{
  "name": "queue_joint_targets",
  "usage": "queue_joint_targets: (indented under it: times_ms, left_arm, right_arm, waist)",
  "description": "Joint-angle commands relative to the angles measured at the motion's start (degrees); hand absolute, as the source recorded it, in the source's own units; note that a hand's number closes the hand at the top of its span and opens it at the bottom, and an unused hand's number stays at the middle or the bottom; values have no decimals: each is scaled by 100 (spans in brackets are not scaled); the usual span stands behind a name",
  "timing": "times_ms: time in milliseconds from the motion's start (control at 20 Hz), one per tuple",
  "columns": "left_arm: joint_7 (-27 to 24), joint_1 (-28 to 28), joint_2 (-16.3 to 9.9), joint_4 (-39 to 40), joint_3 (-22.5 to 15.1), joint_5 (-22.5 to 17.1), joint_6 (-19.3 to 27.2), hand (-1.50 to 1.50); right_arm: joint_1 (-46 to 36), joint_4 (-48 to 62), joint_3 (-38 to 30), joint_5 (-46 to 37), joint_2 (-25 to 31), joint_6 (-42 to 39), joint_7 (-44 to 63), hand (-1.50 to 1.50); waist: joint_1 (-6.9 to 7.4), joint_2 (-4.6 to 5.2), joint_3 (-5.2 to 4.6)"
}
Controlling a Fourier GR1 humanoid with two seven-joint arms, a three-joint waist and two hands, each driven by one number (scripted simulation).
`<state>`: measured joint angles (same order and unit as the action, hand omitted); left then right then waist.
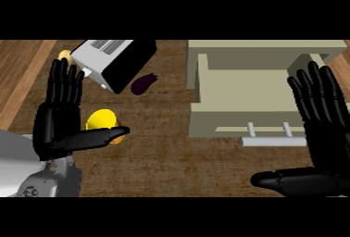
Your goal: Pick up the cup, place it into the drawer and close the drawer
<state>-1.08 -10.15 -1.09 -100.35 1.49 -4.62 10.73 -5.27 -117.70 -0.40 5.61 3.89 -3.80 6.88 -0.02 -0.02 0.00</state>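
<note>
Before you lies a brown wood-grain counter top (171,152), and on it, in order of bulk, the following.

The pale beige open drawer box (239,118) sits at the upper right of the head view, pulled out, with its white bar handle (273,141) at the near edge. Nothing shows inside it.

A white and black box-shaped appliance (113,60) stands tilted at upper left, and just beside its lower right corner lies a small dark purple eggplant-like vegetable (143,84). Neither belongs to the task.

The small yellow cup (103,122) stands left of centre, well apart from the drawer. An orange patch shows at its lower right, partly covered by the thumb. You should judge it light, rigid and smooth-walled, so probably inclined to slip. Take it across the side wall, thumb opposite fingers, rather than by the rim.

Your left hand (58,115) stands upright just left of the cup, fingers straight and spread, thumb laid across in front of the cup's lower edge. Whether the thumb touches the cup cannot be told. Nothing is curled round it, so you hold nothing.

Your right hand (321,139) is likewise flat and fully extended at the right edge, fingers up and overlapping the drawer's right side in the view, thumb out, resting with nothing in it.
</note>
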Motion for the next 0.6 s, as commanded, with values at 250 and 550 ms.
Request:
queue_joint_targets:
  times_ms: [250, 550]
  left_arm:
    - [-167, 431, -45, 318, 123, -51, -76, -150]
    - [-1184, 781, 29, 1198, 317, -10, -144, -150]
  right_arm:
    - [-174, 78, 69, -148, -77, 107, 126, -150]
    - [-137, 10, -199, 251, 123, -182, 215, -150]
  waist:
    - [8, 1, 0]
    - [3, 2, -1]
